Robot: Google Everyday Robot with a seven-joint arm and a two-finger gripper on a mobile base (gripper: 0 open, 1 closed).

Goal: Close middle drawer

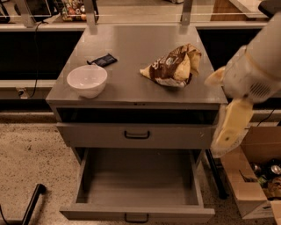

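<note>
Nearest the camera, low in the view: the middle drawer, grey sheet metal, drawn far out of the cabinet. It is a deep rectangular box with straight walls and a smooth matte bottom, and its low front panel carries a small black centre handle. To its left is speckled stone-like floor, with a slanting black bar on it. To its right stands a brown cardboard box, flaps open, with shiny cans inside. Above that box is my claw, a cream, smooth, paddle-shaped piece hanging from a bulky pale arm. It sits just off the cabinet's right front corner, level with the drawer above and clear of the middle drawer. It is wide apart; I cannot tell whether it touches the cabinet. Next back is the upper drawer, also grey metal, with a taller front and a larger black loop handle, set nearly flush. Over it runs a dark horizontal slot. On the brushed grey cabinet top at the front left is a round white bowl, glossy. To the right lies a crumpled brown-and-yellow foil bag on its side. Behind the bowl is a flat black packet. Farthest back are two upright metal posts.
</note>
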